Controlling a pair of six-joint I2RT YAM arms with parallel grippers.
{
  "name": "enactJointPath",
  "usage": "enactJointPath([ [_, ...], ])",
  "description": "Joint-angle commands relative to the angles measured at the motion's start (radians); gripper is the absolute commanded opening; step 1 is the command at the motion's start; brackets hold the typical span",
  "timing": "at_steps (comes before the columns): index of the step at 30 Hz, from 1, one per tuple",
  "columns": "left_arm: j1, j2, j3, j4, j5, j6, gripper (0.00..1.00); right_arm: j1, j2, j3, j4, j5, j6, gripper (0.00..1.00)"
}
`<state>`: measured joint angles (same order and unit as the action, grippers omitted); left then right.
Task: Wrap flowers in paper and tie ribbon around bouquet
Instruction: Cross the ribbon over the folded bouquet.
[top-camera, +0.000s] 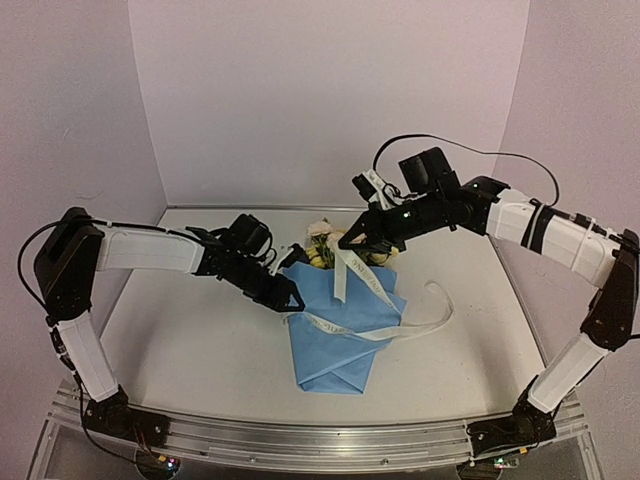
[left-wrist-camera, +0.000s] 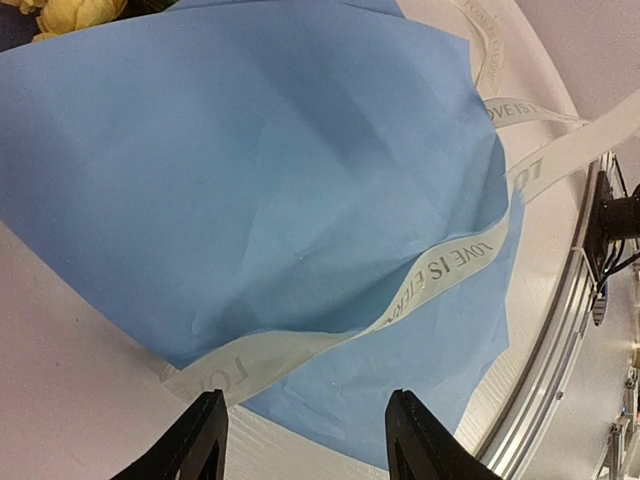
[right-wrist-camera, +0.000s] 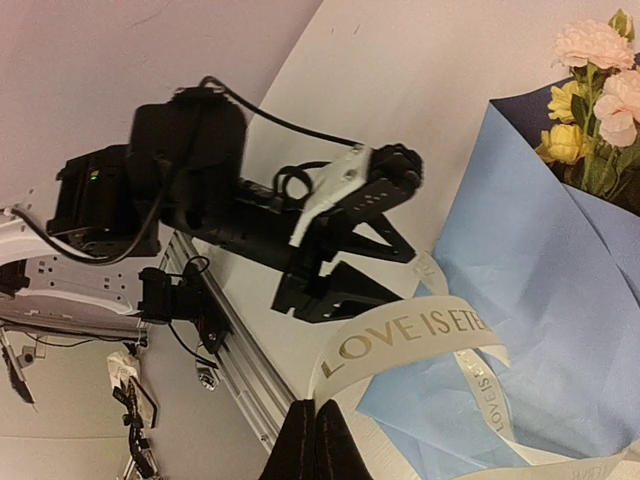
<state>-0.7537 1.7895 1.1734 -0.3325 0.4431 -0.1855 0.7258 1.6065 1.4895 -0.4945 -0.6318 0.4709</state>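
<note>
One ribbon (top-camera: 380, 325) loops across blue-wrapped bouquet (top-camera: 340, 325), prob. untied.

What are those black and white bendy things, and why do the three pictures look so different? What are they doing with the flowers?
Those bendy things are two robot arms bolted to the edge of a table. One picture comes from a camera high up behind them. The other two come from little cameras on each arm's wrist, so they look very close up.

On the table lies a bouquet: yellow and pink flowers wrapped in light blue paper. A cream ribbon with printed words loops across the paper.

The right gripper has its fingers shut on the ribbon, lifting one end up above the bouquet. The left gripper has its fingers apart at the paper's edge, with the ribbon just ahead of them. It holds nothing.
</note>
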Motion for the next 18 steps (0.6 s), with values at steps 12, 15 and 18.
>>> enactJointPath([
  [12,-0.046,0.185,0.261,-0.260,-0.031,0.265,0.55,0.020,-0.102,-0.048,0.048,-0.078,-0.022,0.00],
  [15,-0.046,0.193,0.262,-0.269,-0.019,0.281,0.55,0.020,-0.105,-0.054,0.050,-0.080,-0.025,0.00],
  [18,-0.046,0.209,0.274,-0.279,-0.027,0.289,0.51,0.021,-0.102,-0.055,0.050,-0.086,-0.026,0.00],
])
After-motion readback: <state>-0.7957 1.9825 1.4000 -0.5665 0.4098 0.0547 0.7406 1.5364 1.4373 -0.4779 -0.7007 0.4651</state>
